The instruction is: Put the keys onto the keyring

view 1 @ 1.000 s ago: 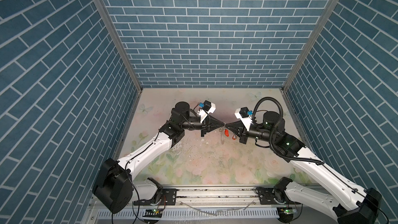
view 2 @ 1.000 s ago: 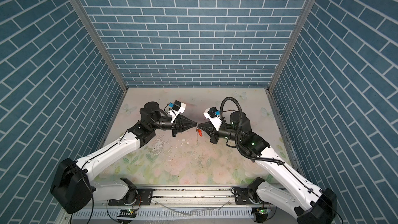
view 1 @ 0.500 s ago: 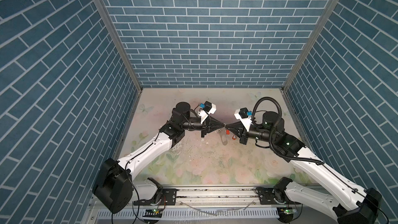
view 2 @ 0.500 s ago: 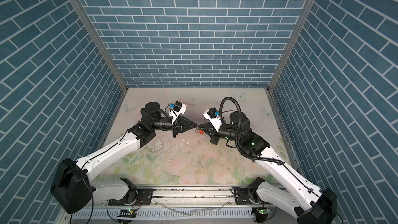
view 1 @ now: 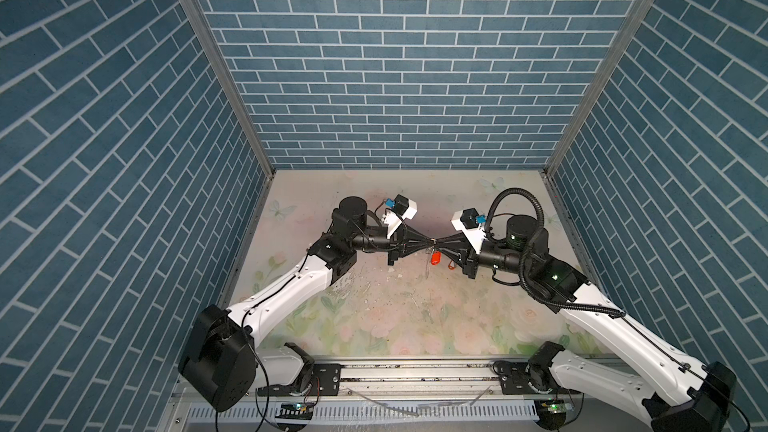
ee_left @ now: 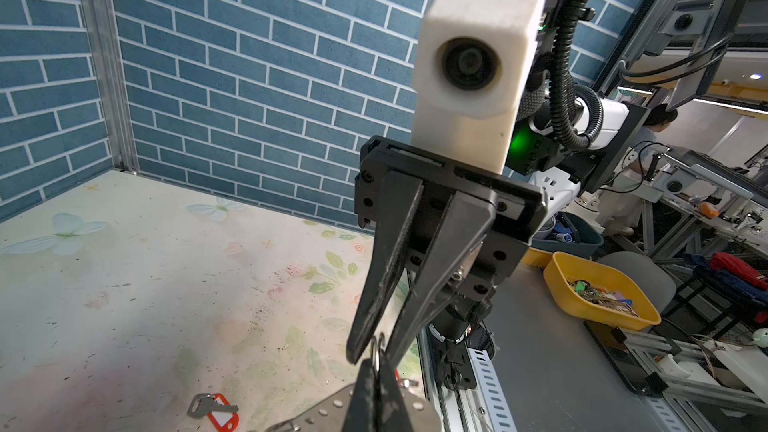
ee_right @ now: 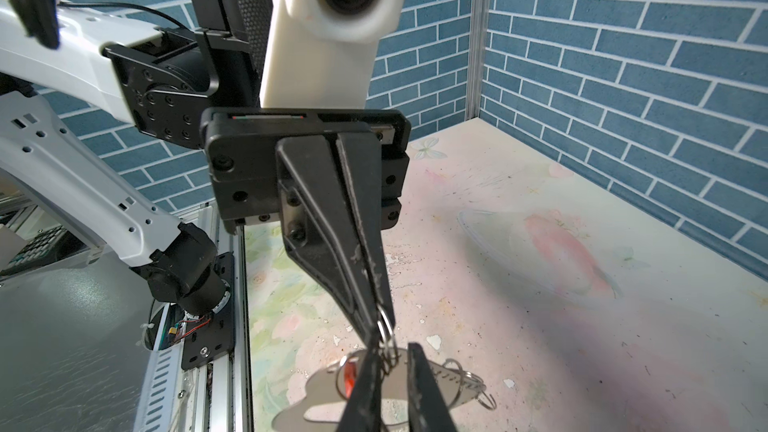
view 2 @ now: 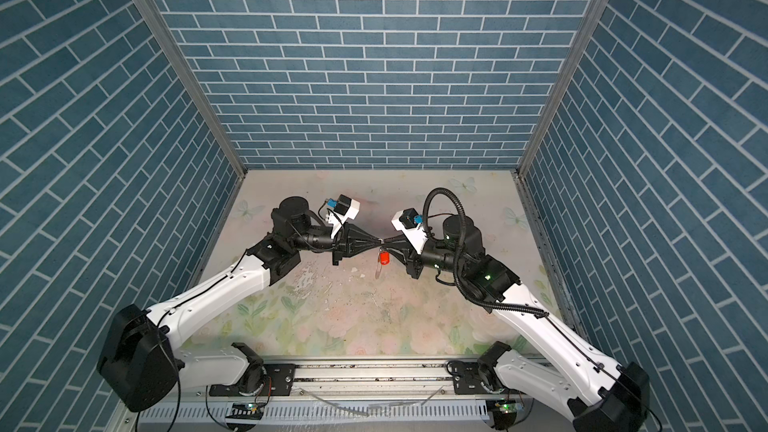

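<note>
keyring (ee_right: 320,384): just under the meeting fingertips (ee_right: 372,305); long axis, can't tell tbh
tagged key (view 1: 434,258): dangling there, tag's long axis pointing 6 o'clock
other key (ee_left: 214,409): flat on the table (ee_left: 124,284)
left gripper (ee_right: 380,326): clamped on a small ring (ee_right: 386,328), reaching toward 3 o'clock
right gripper (ee_left: 376,351): jaws a crack apart, reaching toward 9 o'clock

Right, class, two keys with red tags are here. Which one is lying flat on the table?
The key in the left wrist view, flat on the floral table beside its red tag. The other key's red tag hangs in mid-air.
</note>
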